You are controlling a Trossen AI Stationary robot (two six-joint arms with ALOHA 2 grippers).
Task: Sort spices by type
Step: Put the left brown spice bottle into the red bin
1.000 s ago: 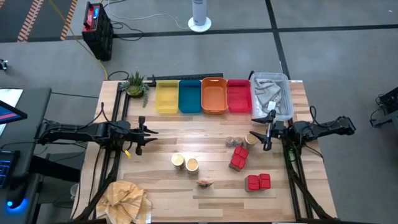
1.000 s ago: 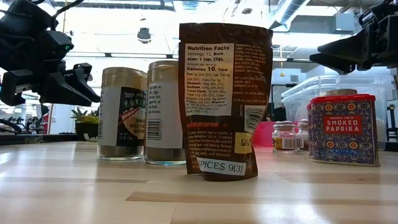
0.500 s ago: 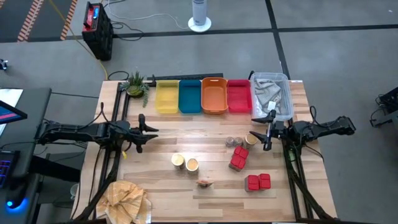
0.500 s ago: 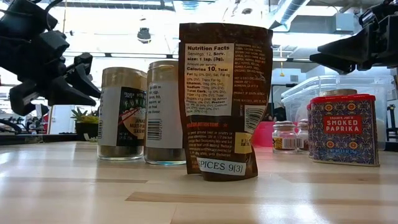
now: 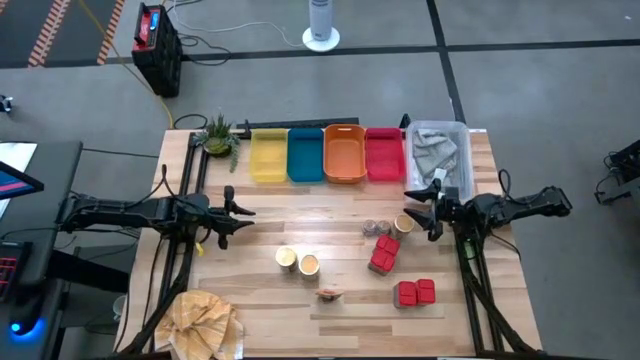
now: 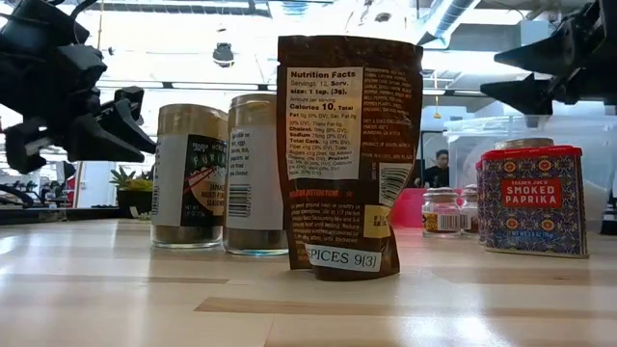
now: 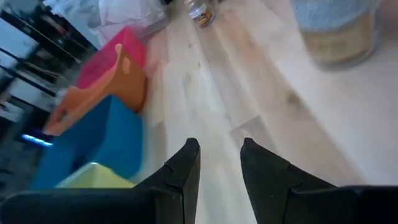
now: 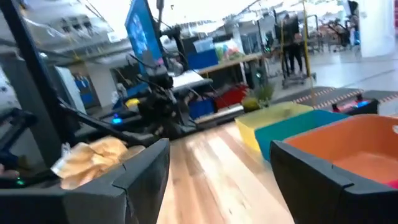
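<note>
From the high view, we are seeing nothing sorted yet: the yellow tray (image 5: pixel 267 156), blue tray (image 5: pixel 305 154), orange tray (image 5: pixel 343 152) and red tray (image 5: pixel 383 154) are lining the far edge and showing no spices inside. The tubs (image 5: pixel 297 261) are sitting mid-worktop, the packet (image 5: pixel 331 293) nearer the near edge, the red packs (image 5: pixel 384 252) and two more (image 5: pixel 415 292) toward the near right corner, and the jars (image 5: pixel 376 228) just beside the right gripper (image 5: pixel 421 212). We are judging this the opening approach, with the right gripper hanging closest to the jars and the left gripper (image 5: pixel 236 212) waiting by the left edge. A cloth (image 5: pixel 200 320) is lying at the near left corner, a plant (image 5: pixel 218 134) at the far left, a clear bin (image 5: pixel 438 152) at the far right.

At worktop height, we are looking at the packet (image 6: pixel 349 154) standing upright in front, tubs (image 6: pixel 191 175) behind it and a pack (image 6: pixel 534 200) to one side; both grippers are hanging above the worktop, touching nothing.

Past the left wrist, the fingers (image 7: pixel 186 167) are standing slightly parted with nothing between them, over bare wood near the trays.

Past the right wrist, the fingers (image 8: pixel 140 180) are spread wide and empty.

Next, we are expecting a descent onto one jar; its neighbours are crowding it, so a clean straddle matters. Open wood between spices and trays is leaving room to carry.
</note>
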